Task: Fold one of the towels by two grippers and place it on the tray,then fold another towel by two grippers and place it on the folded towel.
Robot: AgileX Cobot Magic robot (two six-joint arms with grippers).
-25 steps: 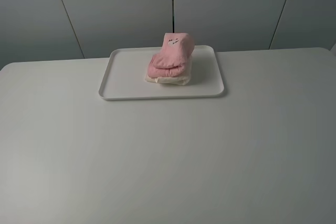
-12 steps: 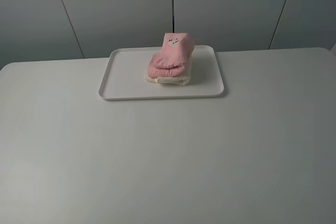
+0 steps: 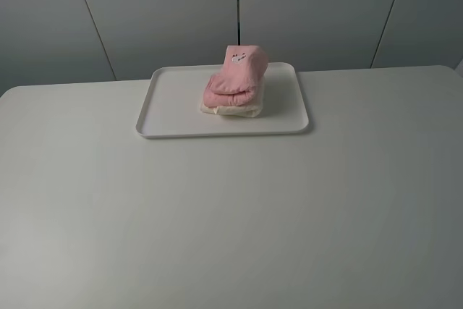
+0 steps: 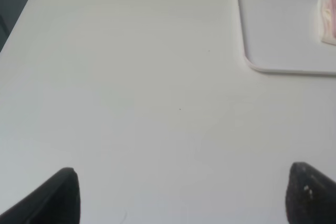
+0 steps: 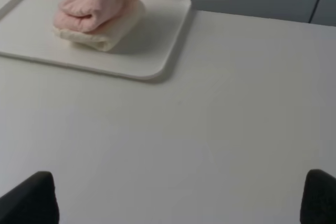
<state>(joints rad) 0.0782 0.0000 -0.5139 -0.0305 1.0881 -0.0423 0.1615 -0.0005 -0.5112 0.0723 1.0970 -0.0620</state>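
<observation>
The white tray [image 3: 173, 110] lies at the back of the table. On it rests the folded cream towel [image 3: 231, 109], and the folded pink towel [image 3: 235, 77] sits bunched on top, its small motif facing up. In the right wrist view the pink towel [image 5: 102, 1] covers the cream towel [image 5: 107, 35] on the tray [image 5: 157, 51]. The left wrist view catches the tray's corner [image 4: 273, 45] and an edge of the towels [image 4: 328, 19]. My left gripper [image 4: 181, 195] and right gripper [image 5: 181, 198] both stand open and empty over bare table, far from the tray. Neither arm shows in the exterior high view.
The white table [image 3: 231, 208] spreads wide in front of the tray. Grey wall panels [image 3: 166, 12] rise right behind its far edge.
</observation>
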